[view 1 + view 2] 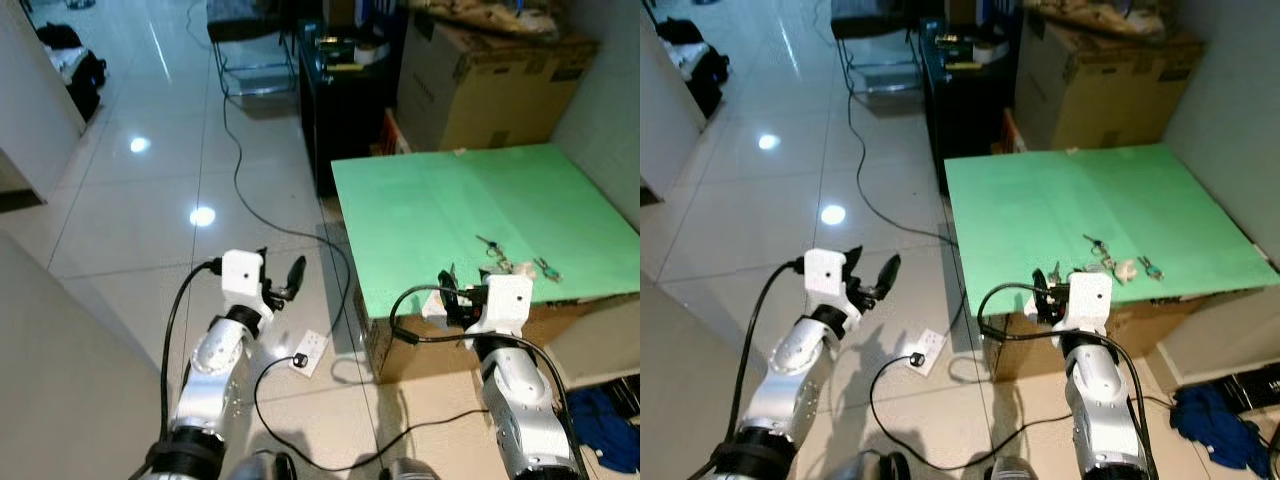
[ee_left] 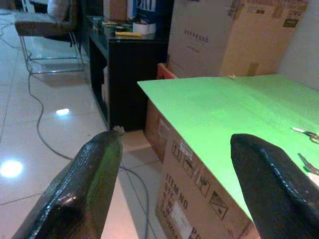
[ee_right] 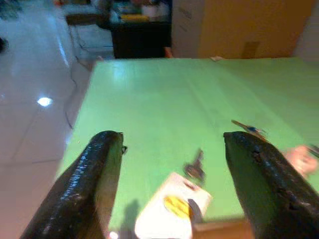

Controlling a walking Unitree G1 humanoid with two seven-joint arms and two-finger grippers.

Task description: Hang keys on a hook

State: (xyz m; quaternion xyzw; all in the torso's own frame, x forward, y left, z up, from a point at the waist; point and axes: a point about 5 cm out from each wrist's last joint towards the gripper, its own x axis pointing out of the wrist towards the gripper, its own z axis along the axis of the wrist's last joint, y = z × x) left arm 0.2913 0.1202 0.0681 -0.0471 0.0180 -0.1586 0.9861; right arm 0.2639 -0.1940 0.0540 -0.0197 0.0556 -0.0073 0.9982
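- The bunch of small metal keys [image 1: 493, 250] lies flat on the green sheet-covered desk [image 1: 430, 215], near the desk's front edge and toward its right side; a pale tag and a green-handled key [image 1: 546, 268] lie just beside it.
- The right pincer [image 1: 447, 297] hovers at the desk's front edge, just short of the keys and not touching them, its two long black fingers [image 3: 89, 184] spread apart with nothing between them.
- In the right wrist view a small white block with a yellow mark [image 3: 172, 209] sits on the green top at the near edge, between the fingers, with a small dark key-like piece [image 3: 194, 167] just beyond it.
- The left pincer [image 1: 283, 277] is held out over the glossy white tiled floor [image 1: 150, 180], well apart from the desk, its fingers [image 2: 79, 189] also parted and empty.
- A black cable [image 1: 240, 170] trails across the floor toward a white power strip [image 1: 310, 352] near the desk's front left corner.
- The green top rests on printed cardboard boxes [image 2: 184, 199].
- Behind the desk stand a large brown cardboard box [image 1: 480, 85] and a low black cabinet [image 1: 345, 110]; a metal-legged chair [image 1: 250, 45] stands farther back.
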